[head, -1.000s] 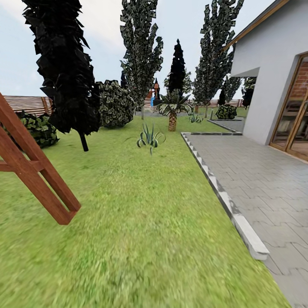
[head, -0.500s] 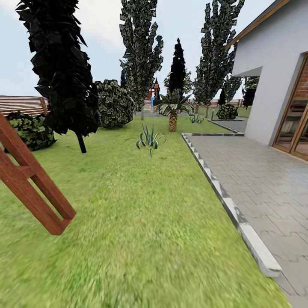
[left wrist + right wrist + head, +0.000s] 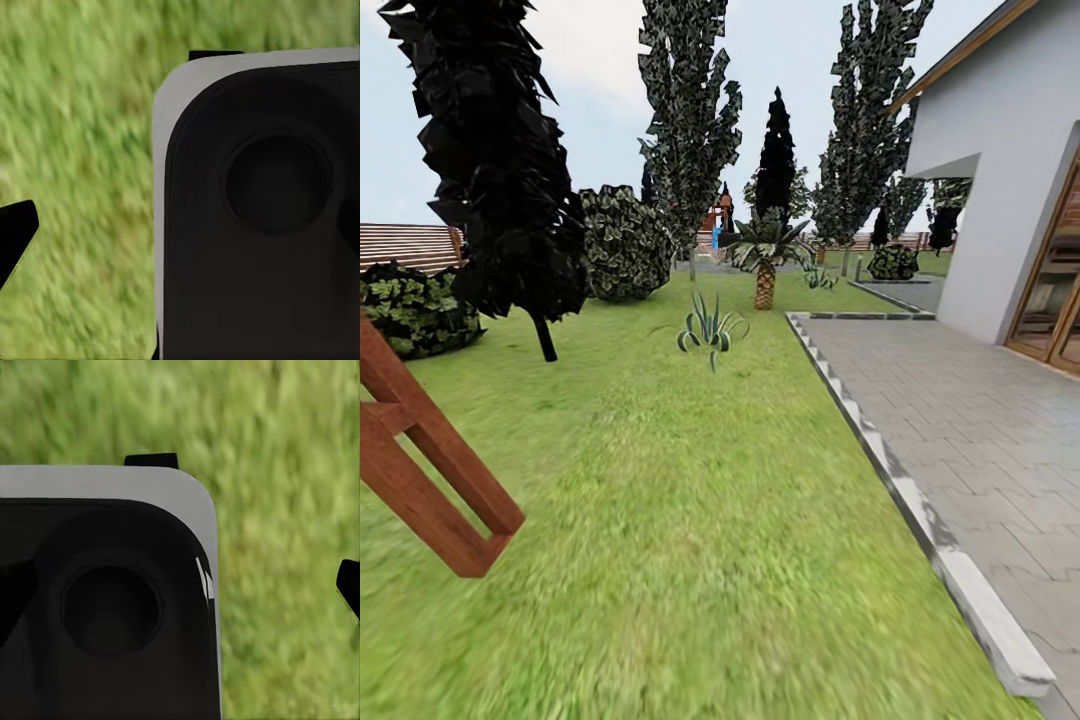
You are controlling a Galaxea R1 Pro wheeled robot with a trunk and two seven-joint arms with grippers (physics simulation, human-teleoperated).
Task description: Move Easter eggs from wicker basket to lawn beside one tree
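Since a second ago, your view has shifted: the red-brown wooden frame (image 3: 430,470) sits lower left. The mottled green lawn (image 3: 690,520) stretches toward upright, thin-trunked trees (image 3: 688,120) at upper centre. Whether either gripper is closed cannot be told.

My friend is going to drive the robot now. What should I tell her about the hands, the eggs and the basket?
Hands: both wrist cameras look down past the robot's dark body at grass; a dark tip shows at each picture's edge, but open or shut cannot be told, and no egg shows in them.
Things: the head view looks along the lawn, paved patio and house on the right, red-brown wooden frame on the left. A mottled-crown tree stands ahead, beyond a black columnar tree and a short palm.
Done: nothing that these pictures confirm.
Left: find the basket, take out three eggs, lay all beside one tree.
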